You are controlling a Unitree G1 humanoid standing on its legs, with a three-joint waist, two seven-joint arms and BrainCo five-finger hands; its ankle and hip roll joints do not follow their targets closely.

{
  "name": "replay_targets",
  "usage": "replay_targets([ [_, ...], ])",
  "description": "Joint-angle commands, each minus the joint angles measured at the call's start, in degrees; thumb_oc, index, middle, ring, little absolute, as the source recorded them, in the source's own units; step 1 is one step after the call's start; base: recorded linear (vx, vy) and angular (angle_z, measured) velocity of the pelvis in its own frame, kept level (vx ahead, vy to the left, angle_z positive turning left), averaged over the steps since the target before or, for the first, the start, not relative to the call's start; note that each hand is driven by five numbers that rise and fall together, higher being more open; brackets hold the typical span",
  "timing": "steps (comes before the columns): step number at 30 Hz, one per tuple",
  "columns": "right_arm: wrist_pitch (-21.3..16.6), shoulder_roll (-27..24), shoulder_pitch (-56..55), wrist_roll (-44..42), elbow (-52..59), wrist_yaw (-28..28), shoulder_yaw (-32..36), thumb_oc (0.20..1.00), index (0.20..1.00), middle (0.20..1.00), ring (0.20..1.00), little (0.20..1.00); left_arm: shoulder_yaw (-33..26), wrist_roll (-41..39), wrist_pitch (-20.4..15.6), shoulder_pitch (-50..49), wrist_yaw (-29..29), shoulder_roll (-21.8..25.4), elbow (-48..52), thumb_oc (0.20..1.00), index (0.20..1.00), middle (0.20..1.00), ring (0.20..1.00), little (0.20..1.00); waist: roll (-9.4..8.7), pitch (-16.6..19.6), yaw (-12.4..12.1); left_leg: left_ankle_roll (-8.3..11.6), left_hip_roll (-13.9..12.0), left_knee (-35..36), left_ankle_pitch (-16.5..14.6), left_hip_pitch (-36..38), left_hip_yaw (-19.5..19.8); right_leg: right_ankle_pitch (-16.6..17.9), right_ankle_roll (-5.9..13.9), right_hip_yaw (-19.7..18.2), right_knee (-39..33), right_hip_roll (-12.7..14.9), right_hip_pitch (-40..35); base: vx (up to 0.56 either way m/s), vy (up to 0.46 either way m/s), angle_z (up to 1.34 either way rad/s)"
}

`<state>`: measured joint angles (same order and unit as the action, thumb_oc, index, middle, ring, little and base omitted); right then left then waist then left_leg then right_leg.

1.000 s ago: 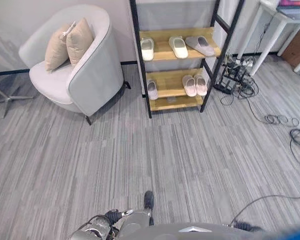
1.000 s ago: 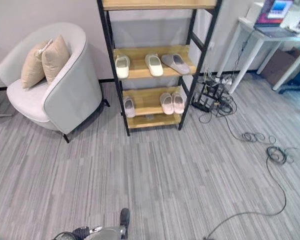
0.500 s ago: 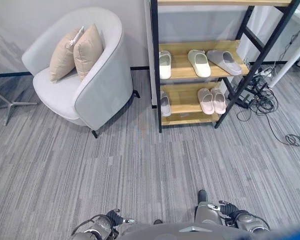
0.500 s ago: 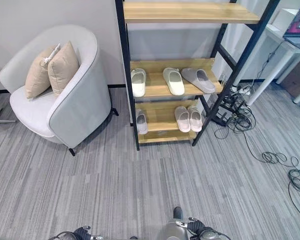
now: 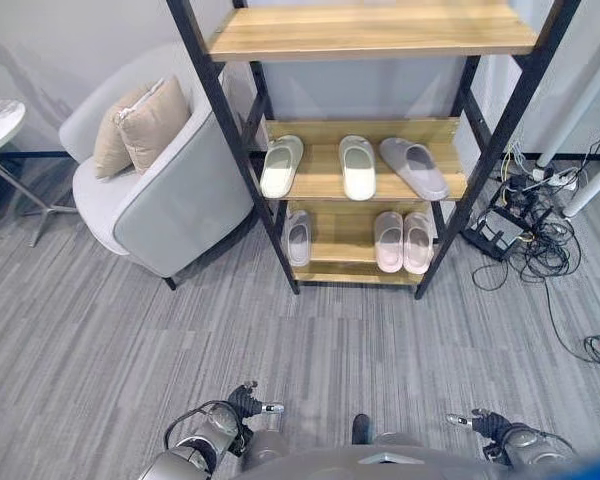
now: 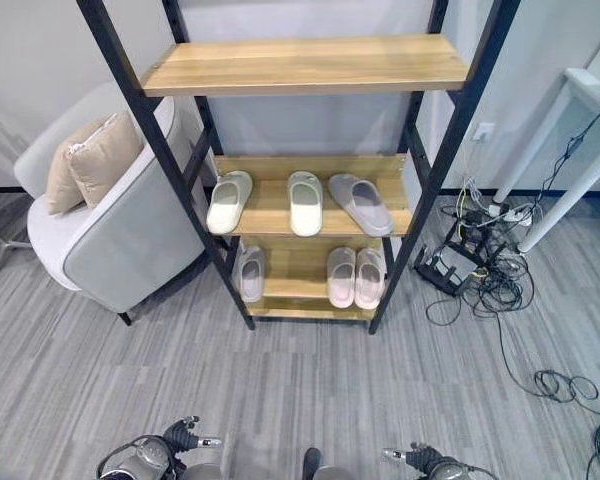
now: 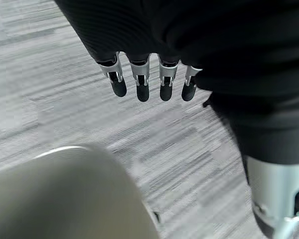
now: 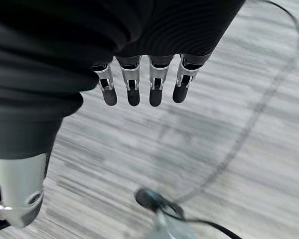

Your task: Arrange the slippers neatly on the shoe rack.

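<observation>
Both hands hang low at the near edge, over the grey floor (image 5: pixel 280 340), fingers straight and relaxed, holding nothing: the left hand (image 7: pixel 149 79) at near left, the right hand (image 8: pixel 139 84) at near right. Far ahead stands the shoe rack (image 5: pixel 370 30), black-framed with wooden shelves. On its middle shelf lie a pale green slipper (image 5: pixel 281 165), a cream slipper (image 5: pixel 357 167) and a grey slipper (image 5: pixel 414 167) turned askew. On the lower shelf a single slipper (image 5: pixel 298 237) lies left, a pink pair (image 5: pixel 403 241) right. An armchair (image 5: pixel 170 200) with cushions stands left of the rack.
</observation>
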<state>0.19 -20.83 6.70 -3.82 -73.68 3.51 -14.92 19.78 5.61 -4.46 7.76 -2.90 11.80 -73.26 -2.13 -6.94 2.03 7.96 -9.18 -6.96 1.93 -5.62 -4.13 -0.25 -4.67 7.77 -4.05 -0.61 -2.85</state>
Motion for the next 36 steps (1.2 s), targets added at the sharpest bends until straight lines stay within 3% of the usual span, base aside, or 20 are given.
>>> replay_targets([
  [1,-1.9,-0.1,-2.2,-0.6,-0.1,-2.3,0.1,1.0,1.0,1.0,1.0,1.0,-0.6,-1.3,0.0,1.1,-2.9,0.7,-4.1,1.0,1.0,1.0,1.0,1.0,1.85,-0.4,-2.2,-2.18,-1.3,6.0,5.9,-2.3,4.7,-7.7,8.34,0.1,10.6,6.0,0.1,0.21,0.015,-0.08],
  [2,-2.2,0.7,-2.0,0.6,0.3,-2.7,-0.8,1.0,1.0,1.0,1.0,1.0,-1.7,-1.3,0.2,0.0,-3.2,0.5,-6.0,1.0,1.0,1.0,1.0,1.0,2.06,-0.1,-2.8,-2.21,-0.9,8.9,5.5,-0.6,8.6,-8.1,8.61,-1.2,10.4,5.0,-0.8,0.24,0.065,-0.4],
  [3,-2.3,1.1,-2.3,1.2,0.3,-2.7,-0.9,1.0,1.0,1.0,1.0,1.0,-2.0,-0.9,0.4,-0.6,-3.0,0.3,-7.1,1.0,1.0,1.0,1.0,1.0,2.13,0.3,-2.7,-1.93,-0.9,9.2,5.5,-0.1,9.0,-8.2,8.84,-1.4,10.3,5.1,-1.3,0.24,0.095,-0.77],
  [8,-1.7,2.9,-3.4,1.7,-0.4,-1.9,-0.8,1.0,1.0,1.0,1.0,1.0,-3.9,-0.9,0.8,-1.8,-2.6,1.6,-8.4,1.0,1.0,1.0,1.0,1.0,0.91,2.0,-3.0,-2.33,0.8,6.7,2.3,2.0,8.9,-6.8,9.93,-3.1,8.0,7.3,-3.6,0.2,0.182,-0.35],
  [10,-1.3,3.8,-2.8,1.5,0.2,-1.5,-0.9,1.0,1.0,1.0,1.0,1.0,-2.6,1.3,0.8,-0.9,-2.7,2.4,-7.7,1.0,1.0,1.0,1.0,1.0,-0.31,2.4,-3.2,-3.87,3.0,4.4,-0.9,1.8,7.3,-5.0,11.9,-4.7,6.8,9.9,-3.3,0.23,0.385,-0.17],
  [14,-1.3,4.6,-2.2,1.8,0.8,-1.9,-1.2,1.0,1.0,1.0,1.0,1.0,-1.7,2.0,0.6,0.2,-2.9,2.8,-7.0,1.0,1.0,1.0,1.0,1.0,-1.01,2.2,-3.1,-5.02,4.5,3.0,-2.9,0.8,5.9,-3.8,13.11,-5.3,6.3,11.6,-2.5,0.09,0.285,-0.17],
  [18,-1.2,5.7,-1.5,1.1,1.8,-2.6,-0.5,1.0,1.0,1.0,1.0,1.0,-1.3,0.6,0.2,2.9,-3.4,3.2,-5.1,1.0,1.0,1.0,1.0,1.0,-2.98,1.5,-3.1,-8.15,8.1,2.0,-5.8,-0.9,4.5,1.1,15.13,-4.6,11.2,14.9,1.4,0.1,0.343,-0.03],
  [21,-1.0,6.2,-1.2,1.3,2.5,-2.8,-1.4,1.0,1.0,1.0,1.0,1.0,-0.5,1.7,0.6,2.5,-3.2,3.3,-5.4,1.0,1.0,1.0,1.0,1.0,-2.59,-0.4,-2.2,-9.86,9.2,2.4,-6.7,0.6,3.8,7.6,14.75,-4.7,19.5,16.1,5.8,0.07,0.264,0.05],
  [23,-1.3,6.3,-1.7,-0.1,3.0,-3.2,-0.7,1.0,1.0,1.0,1.0,1.0,-0.3,2.1,0.5,1.9,-3.2,3.1,-5.6,1.0,1.0,1.0,1.0,1.0,-1.86,-0.8,-1.9,-10.04,9.3,3.0,-7.5,2.3,3.6,6.4,14.18,-4.0,19.6,16.2,7.1,0.13,0.177,0.01],
  [24,1.0,6.7,3.3,-2.6,4.7,-4.0,-0.5,1.0,1.0,1.0,1.0,1.0,0.4,2.0,0.7,1.8,-2.8,3.4,-6.4,1.0,1.0,1.0,1.0,1.0,-2.18,-0.5,-2.1,-9.86,9.4,3.3,-7.8,3.1,3.8,5.9,13.96,-3.0,17.1,16.4,6.4,0.18,0.067,-0.02],
  [25,-1.5,8.3,-2.9,-2.4,8.4,-3.2,-1.7,1.0,1.0,1.0,1.0,1.0,-1.7,1.1,0.6,1.4,-2.7,3.9,-6.4,1.0,1.0,1.0,1.0,1.0,-2.38,-0.6,-1.3,-9.91,9.6,4.0,-8.3,4.1,3.3,6.4,14.09,-2.6,11.6,16.1,7.9,0.14,-0.004,-0.2],
  [27,-1.8,8.2,-3.8,-0.3,6.7,-3.2,-2.5,1.0,1.0,1.0,1.0,1.0,-3.2,-0.5,-0.2,0.7,-2.9,4.2,-6.1,1.0,1.0,1.0,1.0,1.0,-2.24,-1.7,-0.6,-9.83,9.7,3.5,-8.7,4.0,3.5,7.1,14.98,-4.1,7.9,16.0,8.1,0.08,-0.025,-0.2],
  [28,-2.3,7.8,-3.2,3.2,5.5,-4.6,-3.6,1.0,1.0,1.0,1.0,1.0,-3.6,-0.7,-0.5,1.0,-4.6,3.5,-6.1,1.0,1.0,1.0,1.0,1.0,-2.06,-2.1,-0.5,-9.83,9.9,3.9,-8.4,4.1,4.4,7.4,15.05,-6.6,7.8,14.7,8.8,0.08,-0.043,0.1],
  [36,-4.2,5.4,-4.9,6.7,9.4,-8.2,-3.0,1.0,1.0,1.0,1.0,1.0,-2.8,1.1,-0.9,-2.3,-5.1,0.4,-6.3,1.0,1.0,1.0,1.0,1.0,-1.78,1.1,-0.9,-8.31,8.8,9.5,-6.4,7.1,4.5,5.6,15.42,-5.0,0.7,14.0,3.1,0.07,-0.083,0.17],
])
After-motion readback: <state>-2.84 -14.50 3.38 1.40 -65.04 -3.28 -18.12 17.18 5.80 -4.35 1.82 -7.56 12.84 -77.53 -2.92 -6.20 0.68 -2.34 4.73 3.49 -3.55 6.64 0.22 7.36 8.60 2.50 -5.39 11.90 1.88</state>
